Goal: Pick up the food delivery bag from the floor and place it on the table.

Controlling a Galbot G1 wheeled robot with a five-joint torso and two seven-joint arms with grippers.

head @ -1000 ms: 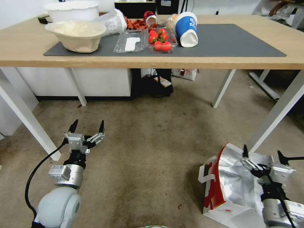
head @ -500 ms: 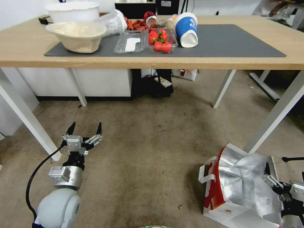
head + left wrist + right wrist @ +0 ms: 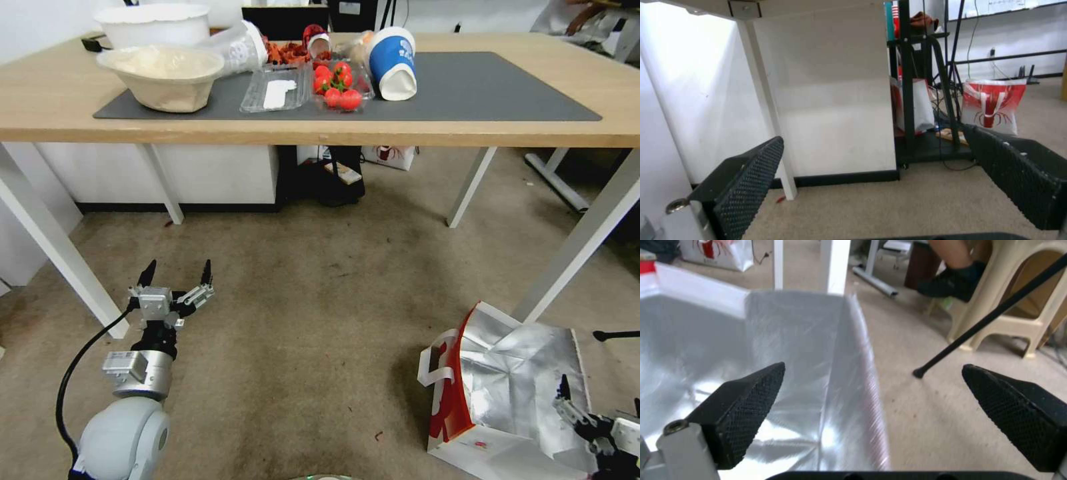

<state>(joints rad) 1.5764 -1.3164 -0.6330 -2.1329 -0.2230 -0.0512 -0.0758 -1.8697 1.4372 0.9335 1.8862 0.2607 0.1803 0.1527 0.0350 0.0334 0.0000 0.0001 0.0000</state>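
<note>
The food delivery bag [image 3: 507, 393] stands open on the floor [image 3: 320, 300] at the lower right, red side panel and white strap handles facing left, foil lining showing. My right gripper [image 3: 600, 402] is open at the bag's near right edge. In the right wrist view the right gripper [image 3: 873, 366] straddles the foil rim of the bag [image 3: 729, 340], one finger over the lining and the other over the carpet, touching nothing. My left gripper [image 3: 175, 273] hangs open and empty above the carpet at the lower left. The table [image 3: 53, 113] spans the back.
On the table's dark mat [image 3: 467, 87] lie bowls [image 3: 163, 73], a tipped blue cup [image 3: 392, 60] and tomatoes [image 3: 340, 83]. A white table leg [image 3: 573, 247] slants just behind the bag. A black rod [image 3: 987, 316] and a beige stool [image 3: 1022, 306] stand right of it.
My right gripper has come down to the bag's near right rim. The left gripper has sunk slightly. The bag has not moved.
</note>
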